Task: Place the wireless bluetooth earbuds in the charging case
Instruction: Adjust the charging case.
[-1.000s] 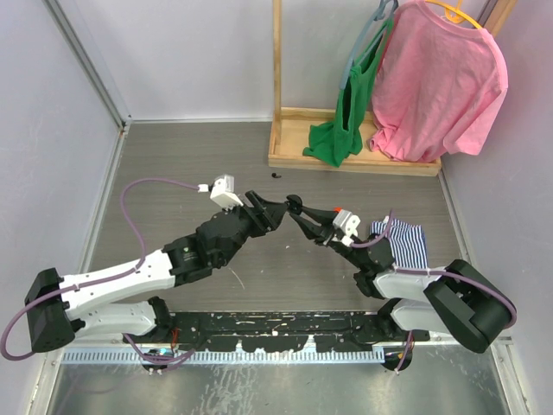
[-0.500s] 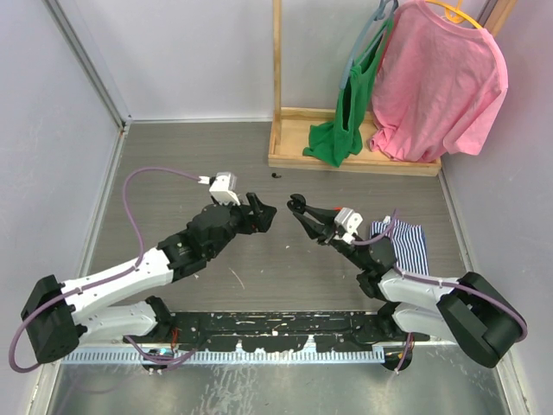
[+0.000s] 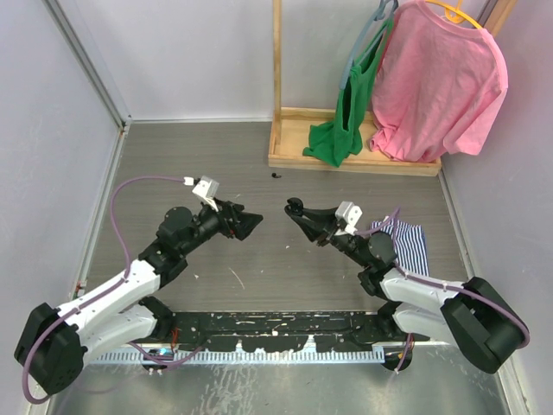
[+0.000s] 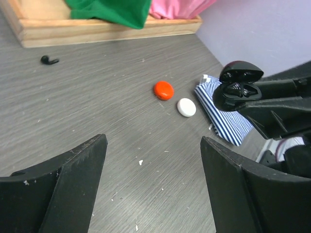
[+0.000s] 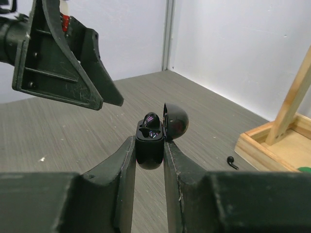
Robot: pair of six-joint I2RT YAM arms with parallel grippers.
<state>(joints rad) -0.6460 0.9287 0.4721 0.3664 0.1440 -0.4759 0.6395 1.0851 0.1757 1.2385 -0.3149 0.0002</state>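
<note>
right gripper (image 5: 149,141) clamped on open black charging case (image 5: 174,121), left gripper (image 4: 153,143) spread wide and empty, black earbud (image 4: 48,60) on table (image 4: 97,111)

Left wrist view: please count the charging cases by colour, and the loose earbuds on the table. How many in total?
Black case, open: 1
Red case: 1
White case: 1
Black earbud, loose: 1
Total: 4
</note>
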